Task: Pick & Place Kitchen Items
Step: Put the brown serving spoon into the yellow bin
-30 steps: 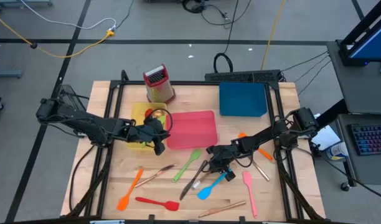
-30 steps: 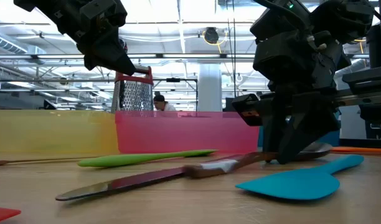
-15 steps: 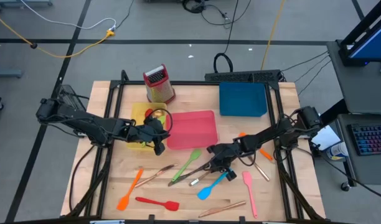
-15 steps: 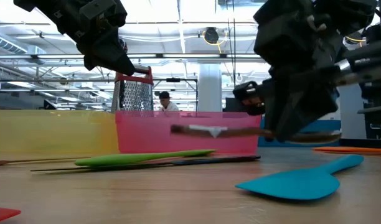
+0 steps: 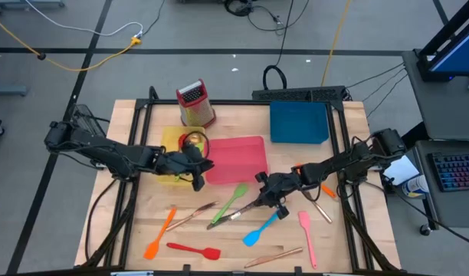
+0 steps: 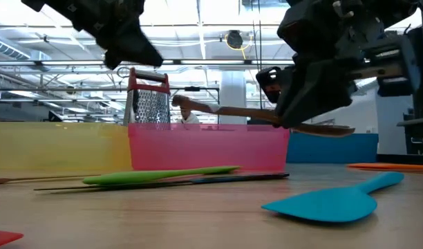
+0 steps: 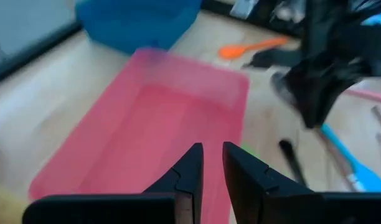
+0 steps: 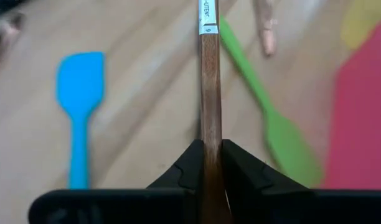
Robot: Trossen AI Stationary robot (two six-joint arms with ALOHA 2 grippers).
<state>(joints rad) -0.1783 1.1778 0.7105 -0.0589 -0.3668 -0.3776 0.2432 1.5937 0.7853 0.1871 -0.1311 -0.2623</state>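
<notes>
The wooden-handled utensil (image 6: 267, 114) is now lifted clear off the table, right gripper (image 5: 269, 201) clamped on its handle, just beside the pink tray (image 5: 236, 159). Left gripper (image 7: 207, 167) hovers over that tray, fingers slightly apart, holding nothing.

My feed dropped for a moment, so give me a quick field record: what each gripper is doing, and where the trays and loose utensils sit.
right gripper: shut on wooden-handled utensil, lifted off the table
left gripper: nothing held, above pink tray
trays: yellow tray, pink, blue tray
grater: upright, behind yellow tray
loose on table: green spatula, blue spatula, red spatula
</notes>
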